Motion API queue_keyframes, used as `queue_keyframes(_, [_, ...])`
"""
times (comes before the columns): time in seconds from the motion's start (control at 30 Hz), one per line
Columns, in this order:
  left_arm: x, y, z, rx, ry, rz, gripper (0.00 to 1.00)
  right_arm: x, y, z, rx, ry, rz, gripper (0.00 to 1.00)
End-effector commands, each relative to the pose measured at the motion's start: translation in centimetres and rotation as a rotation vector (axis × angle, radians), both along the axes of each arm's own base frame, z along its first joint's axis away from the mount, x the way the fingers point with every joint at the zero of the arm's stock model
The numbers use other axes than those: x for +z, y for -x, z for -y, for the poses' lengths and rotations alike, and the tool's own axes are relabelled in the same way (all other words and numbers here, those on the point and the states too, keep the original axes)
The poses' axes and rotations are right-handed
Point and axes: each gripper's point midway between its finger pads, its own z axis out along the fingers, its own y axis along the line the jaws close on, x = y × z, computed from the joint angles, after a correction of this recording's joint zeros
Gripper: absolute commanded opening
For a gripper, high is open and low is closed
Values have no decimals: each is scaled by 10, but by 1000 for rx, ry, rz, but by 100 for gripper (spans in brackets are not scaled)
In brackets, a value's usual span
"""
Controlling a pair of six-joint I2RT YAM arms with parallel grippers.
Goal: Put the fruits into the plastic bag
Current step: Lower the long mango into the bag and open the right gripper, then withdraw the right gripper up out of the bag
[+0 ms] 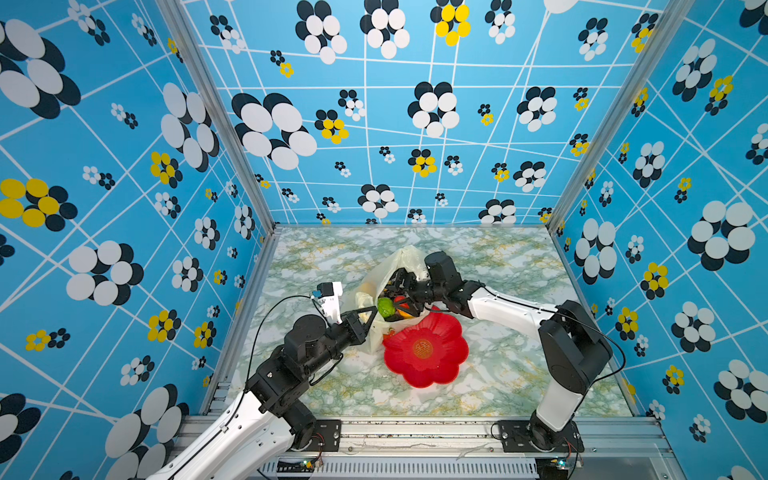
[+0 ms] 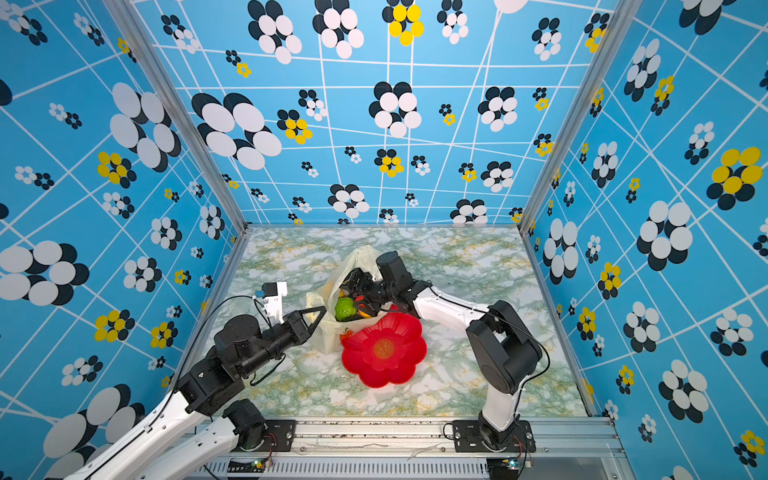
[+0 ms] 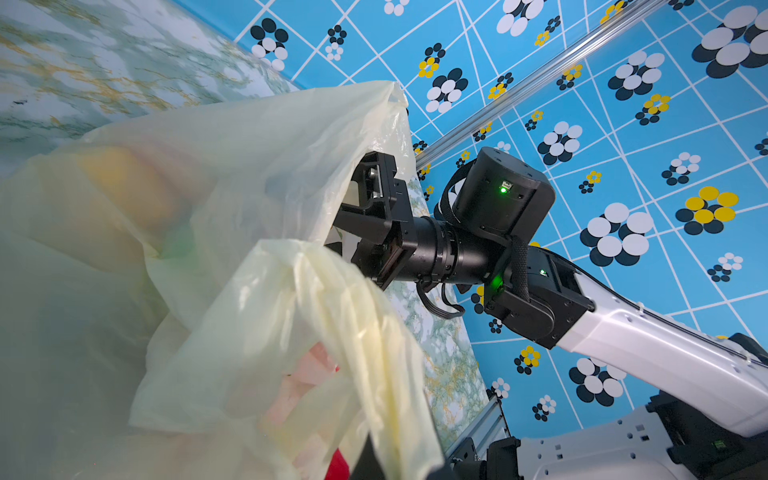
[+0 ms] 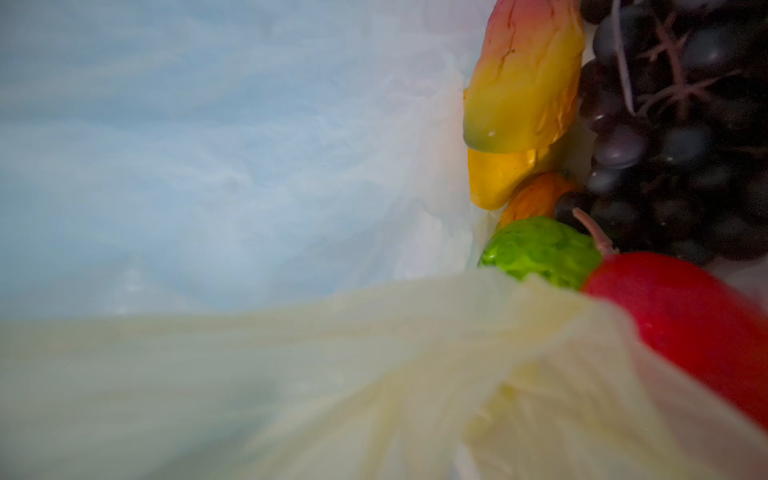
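Plastic bag [image 1: 374, 282] is looking limp, slippery | left gripper [image 1: 372, 312] is pinching its rim, sensible hold | right gripper [image 1: 397, 284] is sitting inside, jaws wide open

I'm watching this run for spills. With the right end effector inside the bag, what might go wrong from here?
1. The right end effector sits inside the bag; backing out, its open jaws may snag the thin film and drag it.
2. The green fruit lies near the rim and could roll out if the bag shifts.
3. Only the left end effector pinches the edge; a slip would likely collapse the mouth.
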Motion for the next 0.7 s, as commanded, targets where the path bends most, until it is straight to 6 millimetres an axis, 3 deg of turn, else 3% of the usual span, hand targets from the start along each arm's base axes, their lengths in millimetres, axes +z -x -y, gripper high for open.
queue_keyframes(0.0, [4, 1, 3, -11, 15, 17, 0, 15, 3, 0, 10, -15, 44, 99])
queue_keyframes(0.67, [2, -2, -1, 18, 8, 12, 0, 33, 21, 29, 47, 116, 163, 99])
